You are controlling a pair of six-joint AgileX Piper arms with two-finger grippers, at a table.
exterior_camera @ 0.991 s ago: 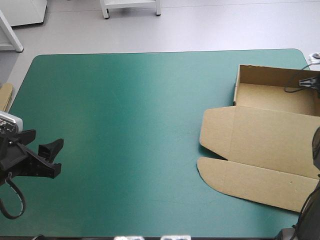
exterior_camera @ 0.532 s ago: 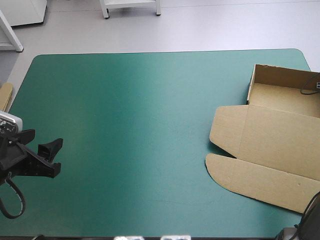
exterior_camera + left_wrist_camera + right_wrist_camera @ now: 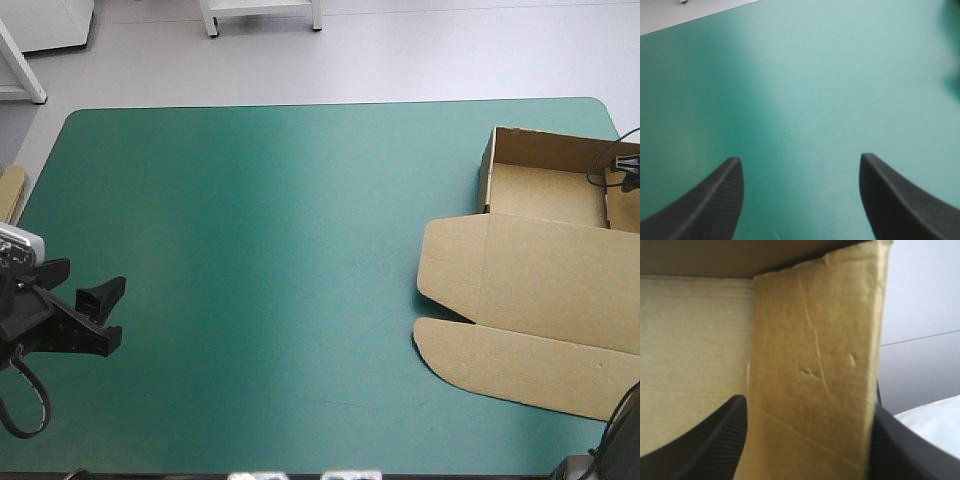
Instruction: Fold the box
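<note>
Box: brown cut-board box (image 3: 530, 290) at the desk's (image 3: 250, 250) right side, open tray far, lid flat toward near edge
Left jaws: wide apart, empty, over teal-green cover (image 3: 815, 90) (near-left corner)
Right jaws: apart, a box wall (image 3: 810, 380) between them

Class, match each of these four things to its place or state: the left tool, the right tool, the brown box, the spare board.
Things:
1 left tool
2 right tool
3 box
4 spare board

Places or states:
a at the teal-green cover's left edge
b open, over bare cover
c open, astride a raised wall
d open tray, lid flat

Pairs: 1-b, 2-c, 3-d, 4-a.
</note>
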